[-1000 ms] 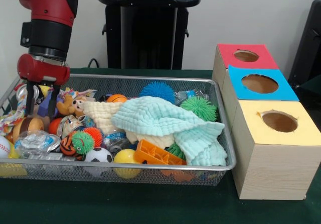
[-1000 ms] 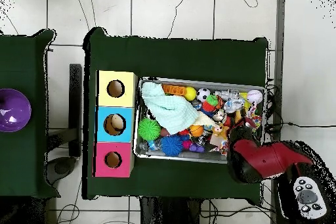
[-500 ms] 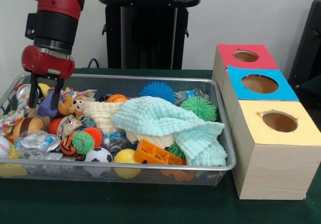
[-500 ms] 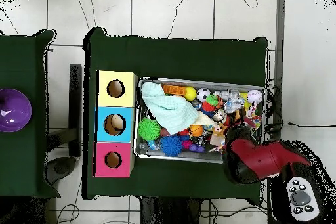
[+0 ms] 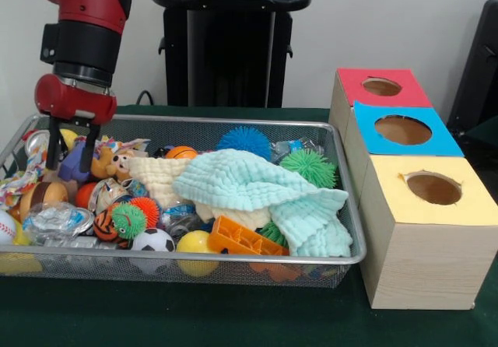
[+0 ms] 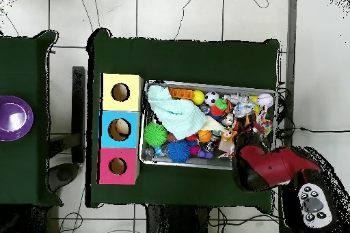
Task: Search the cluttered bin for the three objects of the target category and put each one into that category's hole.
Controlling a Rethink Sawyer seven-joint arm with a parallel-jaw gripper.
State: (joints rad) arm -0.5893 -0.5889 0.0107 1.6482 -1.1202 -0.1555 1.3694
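One crinkled clear plastic lump (image 5: 56, 219) lies at the left near corner of the bin (image 5: 233, 123), below and nearer than my tool (image 5: 70, 154). My tool hangs over the bin's far left end, fingers parted, holding nothing. Well to the right, the blue-topped hole (image 5: 403, 130) sits on the worktop (image 5: 194, 316).

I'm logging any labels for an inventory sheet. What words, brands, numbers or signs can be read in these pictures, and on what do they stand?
None can be read.
The box tops, red, blue and yellow, are plain colour with holes, no lettering.
The toys in the bin show patterns only; any print on the shiny wrappers is too small to tell.
The arm and its tool show no legible marking.
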